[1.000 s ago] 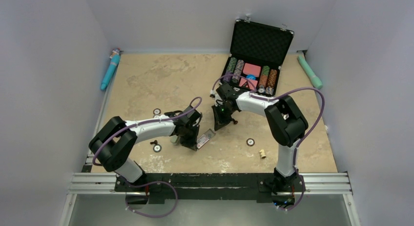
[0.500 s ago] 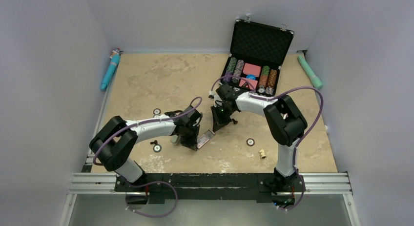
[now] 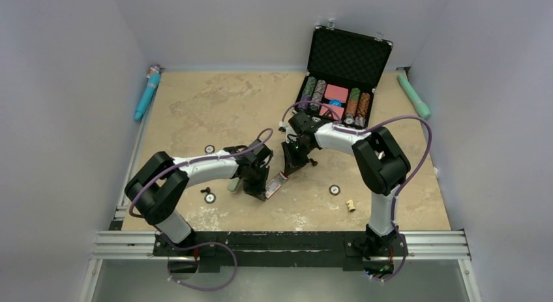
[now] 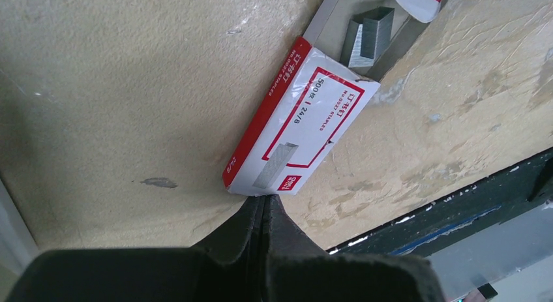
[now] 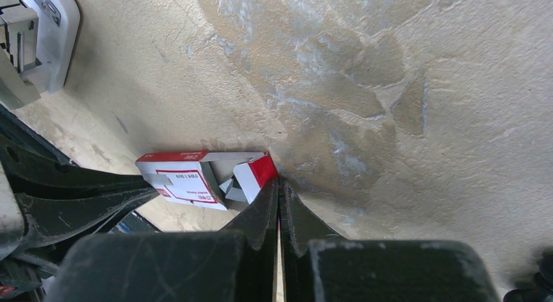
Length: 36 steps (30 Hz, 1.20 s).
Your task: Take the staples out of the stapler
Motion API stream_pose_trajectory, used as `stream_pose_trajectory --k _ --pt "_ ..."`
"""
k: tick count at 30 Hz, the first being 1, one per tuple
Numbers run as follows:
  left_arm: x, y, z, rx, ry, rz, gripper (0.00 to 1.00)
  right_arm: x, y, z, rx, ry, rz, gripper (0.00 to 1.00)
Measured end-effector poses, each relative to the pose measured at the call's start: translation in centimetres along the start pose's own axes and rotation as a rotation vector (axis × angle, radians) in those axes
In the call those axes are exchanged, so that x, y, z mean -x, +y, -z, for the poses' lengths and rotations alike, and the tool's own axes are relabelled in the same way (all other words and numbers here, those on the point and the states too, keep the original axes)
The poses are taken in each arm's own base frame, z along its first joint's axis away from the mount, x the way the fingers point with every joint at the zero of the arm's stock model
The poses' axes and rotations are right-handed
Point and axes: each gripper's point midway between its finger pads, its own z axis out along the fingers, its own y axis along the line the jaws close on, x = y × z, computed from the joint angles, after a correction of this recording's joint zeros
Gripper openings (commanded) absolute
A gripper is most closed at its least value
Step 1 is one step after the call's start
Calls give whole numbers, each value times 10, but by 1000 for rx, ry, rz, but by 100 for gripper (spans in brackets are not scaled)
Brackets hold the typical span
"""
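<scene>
Staples (image 4: pixel 368 31) sit as a short grey strip in the tray (image 4: pixel 328 12) slid out of the red-and-white box (image 4: pixel 293 119), away from the stapler (image 5: pixel 39 28), so unloading looks largely done, while left fingers (image 4: pixel 251 217) and right fingers (image 5: pixel 264 211), each pair pressed together, meet the box's opposite ends.

The table (image 4: pixel 98 87) has a matt, stone-like beige top, mottled and slightly rough, with scuffed paler patches that catch the light. The small box (image 4: pixel 306 126) is thin card, smooth, printed red and white with a faint sheen. The staples (image 4: pixel 368 31) in its open end are silvery-grey metal, finely ribbed, dull rather than mirror-bright. Both the left hand (image 4: pixel 263 207) and the right hand (image 5: pixel 279 191) are black matt plastic, scratched and worn. The stapler (image 5: pixel 45 21) shows smooth pale plastic with bare metal beside it. The case (image 3: pixel 349 54) lid is lined with black dimpled foam.
</scene>
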Motion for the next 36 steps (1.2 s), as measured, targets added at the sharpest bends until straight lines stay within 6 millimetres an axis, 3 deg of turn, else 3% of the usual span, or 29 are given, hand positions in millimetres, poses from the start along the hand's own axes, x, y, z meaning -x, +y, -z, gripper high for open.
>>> stream_pose_trajectory --k 17,36 --pt "17 -11 -4 5 6 -32 0 -2 3 0 13 8 14 0" --pt "22 -12 -6 38 54 -64 0 -6 6 2 46 29 3 0"
